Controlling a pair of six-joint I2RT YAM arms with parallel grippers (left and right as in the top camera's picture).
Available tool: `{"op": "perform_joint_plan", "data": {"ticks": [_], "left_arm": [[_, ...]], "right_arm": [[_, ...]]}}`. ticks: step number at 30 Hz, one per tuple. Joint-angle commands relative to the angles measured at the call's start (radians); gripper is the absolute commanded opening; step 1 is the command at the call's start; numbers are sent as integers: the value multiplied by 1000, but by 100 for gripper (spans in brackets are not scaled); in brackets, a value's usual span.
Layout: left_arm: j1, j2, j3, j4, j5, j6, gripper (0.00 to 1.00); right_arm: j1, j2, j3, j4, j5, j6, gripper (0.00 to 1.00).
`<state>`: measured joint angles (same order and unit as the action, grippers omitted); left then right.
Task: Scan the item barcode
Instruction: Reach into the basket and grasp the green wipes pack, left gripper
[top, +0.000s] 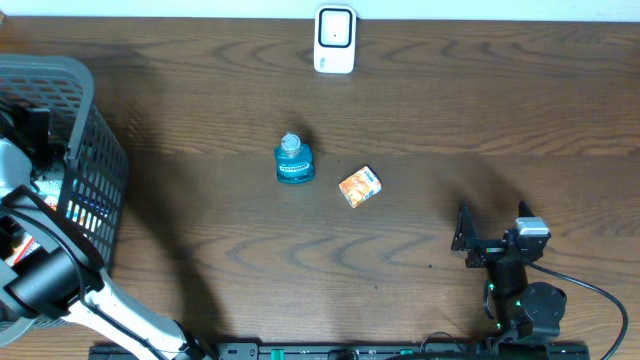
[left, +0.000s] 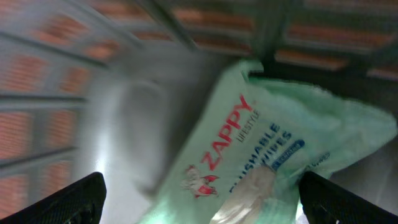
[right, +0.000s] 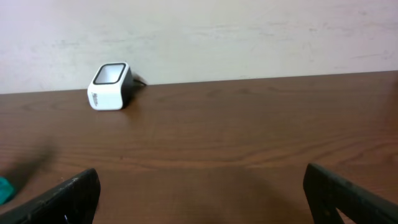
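In the left wrist view, a pale green pack of Zappy wipes (left: 261, 149) lies tilted inside the basket. My left gripper (left: 202, 208) hangs open just over it, its fingertips (left: 68, 199) on either side of the pack's lower end, not closed on it. The white barcode scanner (top: 335, 40) stands at the table's far edge, also seen as the scanner (right: 111, 78) in the right wrist view. My right gripper (top: 493, 222) rests open well above the table at the front right, nothing between its fingers (right: 62, 199).
The grey mesh basket (top: 95, 170) stands at the left edge with my left arm reaching into it. A blue bottle (top: 293, 160) and a small orange box (top: 360, 186) sit mid-table. The basket wall (left: 56, 81) is close around the left gripper.
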<state>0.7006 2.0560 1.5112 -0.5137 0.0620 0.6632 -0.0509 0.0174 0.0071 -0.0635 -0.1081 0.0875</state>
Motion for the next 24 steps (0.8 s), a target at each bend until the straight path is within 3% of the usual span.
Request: {"op": "perform_joint_plan", "data": {"ticks": [1,5,10,12,19,24], "left_arm": [[-3,63,-3,-35,8,16,98],[-1,69,-3,-82,63,13,98],[0,68,0,-107,67,13,49],[0,62,4,-120,58,11,39],[15,-40,27,-143,43,-68,32],[26,-283,34,-101,43,-155,32]], "right_arm": [[6,-4,-2,-3,-2,9,99],[6,-4,-2,-3,-2,9,99],[6,-4,-2,-3,-2,9,99],[6,-4,-2,-3,-2,9,99],[6,-4,-2,-3,-2,9,99],[6,-4,-2,-3,-2,9,99]]}}
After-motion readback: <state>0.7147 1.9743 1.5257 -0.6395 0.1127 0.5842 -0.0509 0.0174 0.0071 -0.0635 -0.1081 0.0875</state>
